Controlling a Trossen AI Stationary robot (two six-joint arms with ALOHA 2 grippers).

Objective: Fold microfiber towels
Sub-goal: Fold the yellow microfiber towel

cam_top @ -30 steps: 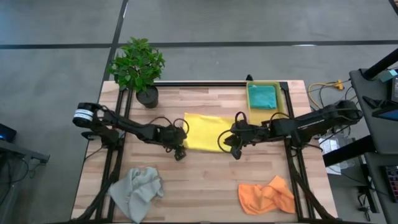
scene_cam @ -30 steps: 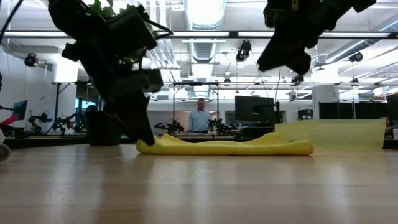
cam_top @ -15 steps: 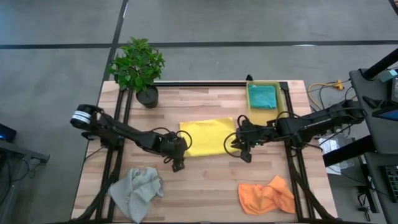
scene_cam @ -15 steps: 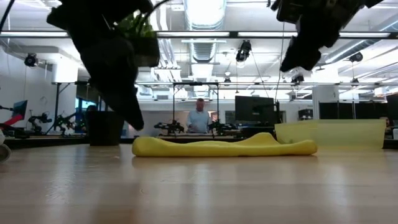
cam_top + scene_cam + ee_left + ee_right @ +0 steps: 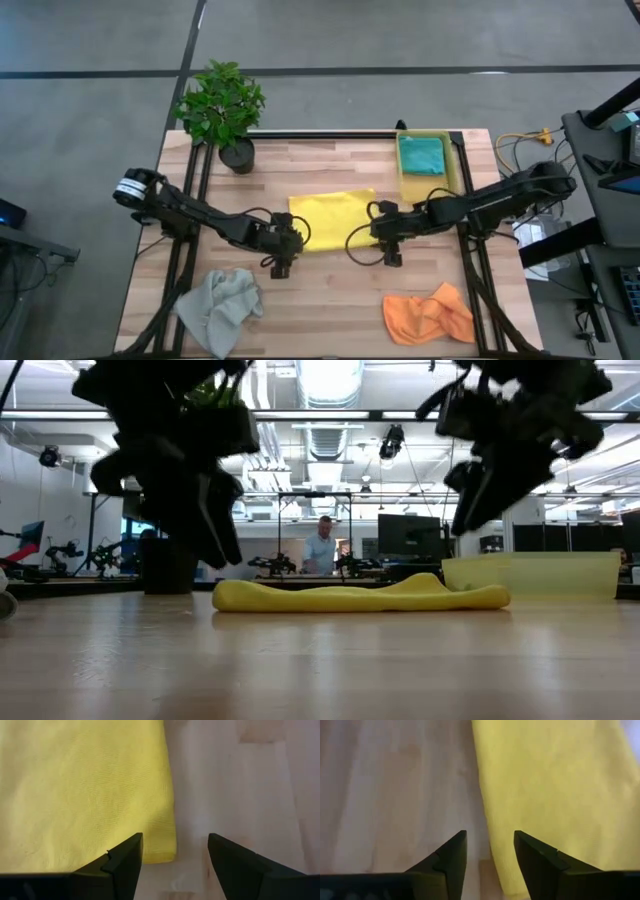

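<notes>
Two grippers hang at the near corners of the folded yellow towel (image 5: 333, 219), which lies flat in the middle of the wooden table (image 5: 330, 285). The left gripper (image 5: 279, 266) hovers just off the towel's near left corner; in the left wrist view its fingers (image 5: 122, 862) are spread apart with nothing between them, one over the cloth's edge (image 5: 85, 795) and the other over bare wood. The right gripper (image 5: 391, 256) sits at the near right corner, fingers (image 5: 451, 855) likewise parted and empty, straddling the towel's side edge (image 5: 550, 785). In the low view both grippers clear the tabletop and do not touch the cloth. A teal towel (image 5: 422, 154) lies folded in the yellow bin (image 5: 451, 170) at the far right. The grey towel (image 5: 220, 306) and the orange towel (image 5: 428, 314) lie crumpled at the near corners.
</notes>
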